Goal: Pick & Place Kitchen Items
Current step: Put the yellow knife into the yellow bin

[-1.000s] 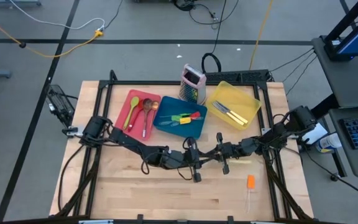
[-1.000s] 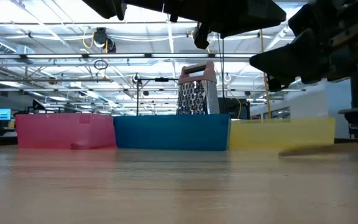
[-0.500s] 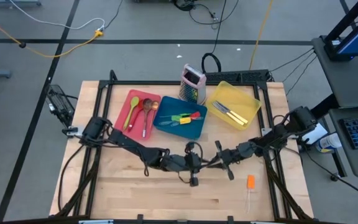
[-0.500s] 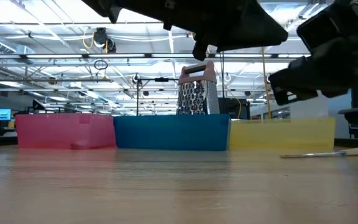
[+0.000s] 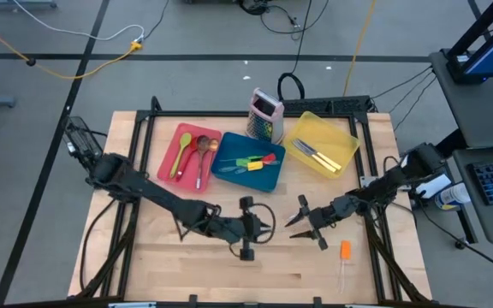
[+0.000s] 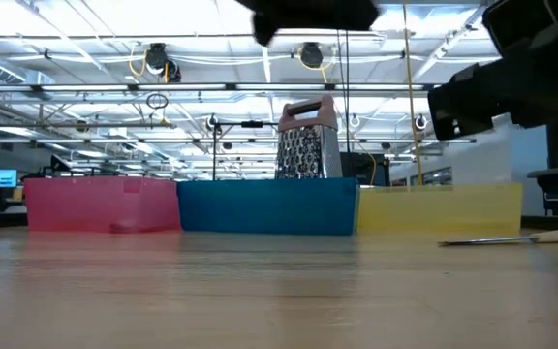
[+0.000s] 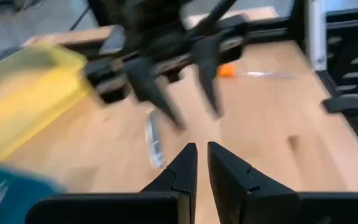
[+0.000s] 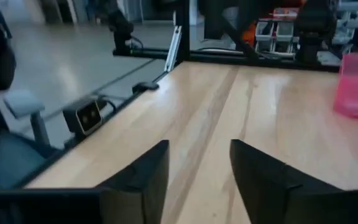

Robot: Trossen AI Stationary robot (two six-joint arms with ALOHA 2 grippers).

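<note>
A slim metal utensil [image 7: 153, 140] lies flat on the bare wood, also seen in the low view [image 6: 487, 240]. My right gripper [image 5: 295, 219] hangs open just above it, its fingers spread to either side and touching nothing. My left gripper [image 5: 266, 224] is shut and empty, facing the right gripper from the table's left. An orange-headed utensil [image 5: 345, 250] lies flat on the wood near the right edge. Other utensils rest in the red tray [image 5: 168, 158], the blue tray [image 5: 268, 181] and the yellow tray [image 5: 342, 133].
A metal box grater [image 5: 265, 115] with a pink top stands upright behind the blue tray. The three trays sit in a row across the far half of the table. A black frame runs along the table's edges. Bare wood lies toward the near edge.
My right gripper has opened and drawn back toward the table's right and near edge. The metal utensil, blurred a second ago in the low view, now lies still on the wood. My left gripper has pulled away toward the left and the near edge, staying shut.
</note>
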